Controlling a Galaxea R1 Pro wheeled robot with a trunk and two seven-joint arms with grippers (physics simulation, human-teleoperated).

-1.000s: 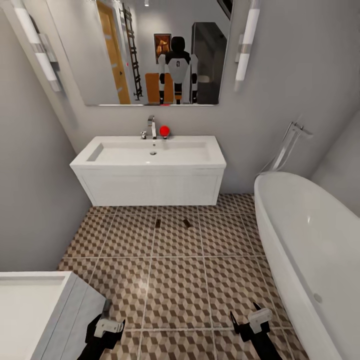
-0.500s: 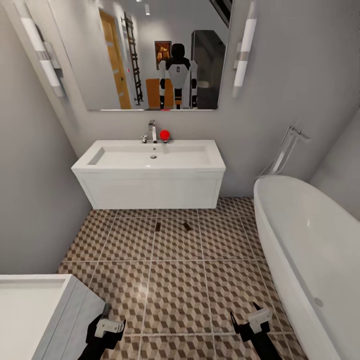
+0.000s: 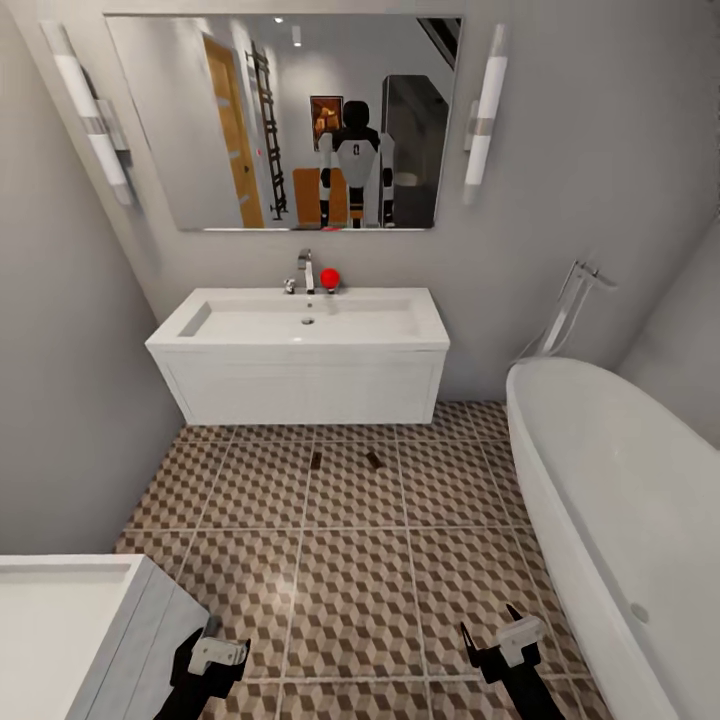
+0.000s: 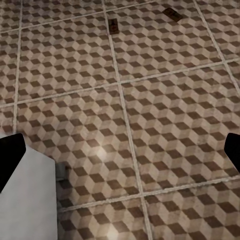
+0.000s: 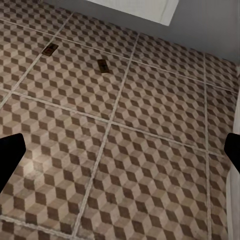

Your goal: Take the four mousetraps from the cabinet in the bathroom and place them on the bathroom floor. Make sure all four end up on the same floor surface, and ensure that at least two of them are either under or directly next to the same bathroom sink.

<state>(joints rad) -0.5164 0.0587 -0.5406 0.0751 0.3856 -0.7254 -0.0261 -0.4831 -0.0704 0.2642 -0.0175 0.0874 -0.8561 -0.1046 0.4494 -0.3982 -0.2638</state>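
Mousetraps, 2 flat brown boards; cube-patterned bathroom floor

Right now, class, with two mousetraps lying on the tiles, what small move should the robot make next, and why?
Probably turn away towards the cabinet: two mousetraps lie on the bathroom floor before the bathroom sink, and the left pincer and right pincer look open and empty.

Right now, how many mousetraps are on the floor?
2. One mousetrap and a second mousetrap lie side by side, apart, on the bathroom floor, just in front of the sink vanity. Others may be out of frame.
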